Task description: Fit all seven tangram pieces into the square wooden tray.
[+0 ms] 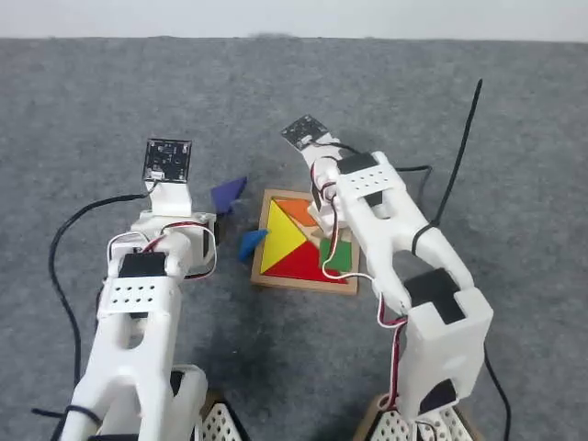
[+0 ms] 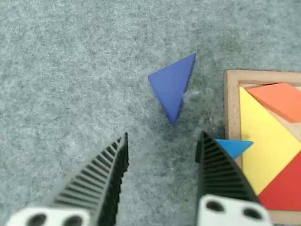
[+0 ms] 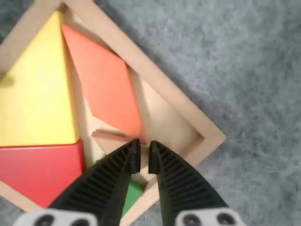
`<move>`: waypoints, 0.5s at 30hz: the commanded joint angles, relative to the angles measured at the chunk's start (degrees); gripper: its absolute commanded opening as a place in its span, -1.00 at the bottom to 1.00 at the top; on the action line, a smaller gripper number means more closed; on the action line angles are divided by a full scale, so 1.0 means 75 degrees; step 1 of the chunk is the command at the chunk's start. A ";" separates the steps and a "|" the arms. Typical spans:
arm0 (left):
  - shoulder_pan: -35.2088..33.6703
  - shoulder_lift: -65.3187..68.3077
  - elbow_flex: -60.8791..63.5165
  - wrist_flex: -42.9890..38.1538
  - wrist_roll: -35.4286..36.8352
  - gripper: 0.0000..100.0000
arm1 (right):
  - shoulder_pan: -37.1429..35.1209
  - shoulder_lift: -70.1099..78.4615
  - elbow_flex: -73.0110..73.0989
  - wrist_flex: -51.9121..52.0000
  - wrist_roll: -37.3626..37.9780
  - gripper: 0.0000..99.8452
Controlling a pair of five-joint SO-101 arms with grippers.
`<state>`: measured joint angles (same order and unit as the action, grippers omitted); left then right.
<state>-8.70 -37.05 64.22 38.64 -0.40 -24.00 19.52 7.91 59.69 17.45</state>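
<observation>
Roughly midway: five pieces lie in the tray (yellow, red, orange, green, tan). Two blue triangles wait on the counter, the light one at the rim. The right hand, nearly closed and empty, sits over the orange piece, probably to seat it. The left hand hangs wide near the dark triangle; next it should close on that.

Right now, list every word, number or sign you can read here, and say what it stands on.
No readable text.
The dark blue triangle, the yellow triangle and the wooden tray are plain.
Marks on the left arm's circuit board and the right arm's circuit board are too small to read.
</observation>
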 commanded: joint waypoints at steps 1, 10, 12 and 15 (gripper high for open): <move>0.0000 -0.0223 -0.0041 -0.0211 0.0094 -0.55 | -0.0076 -0.0252 0.0293 0.0088 0.0152 -0.87; 0.0000 -0.0223 -0.0041 -0.0211 0.0094 -0.55 | -0.0182 -0.2690 0.1465 0.0123 -0.0340 -0.87; 0.0000 -0.0223 -0.0041 -0.0211 0.0094 -0.55 | -0.0322 -0.3475 0.1911 0.0088 -0.0375 -0.87; 0.0012 -0.0223 -0.0041 -0.0211 0.0094 -0.55 | -0.0709 -0.4132 0.2532 -0.0018 -0.0363 -0.87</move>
<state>-8.70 -37.05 64.22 38.64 -0.40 -26.81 -4.04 24.79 60.13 15.60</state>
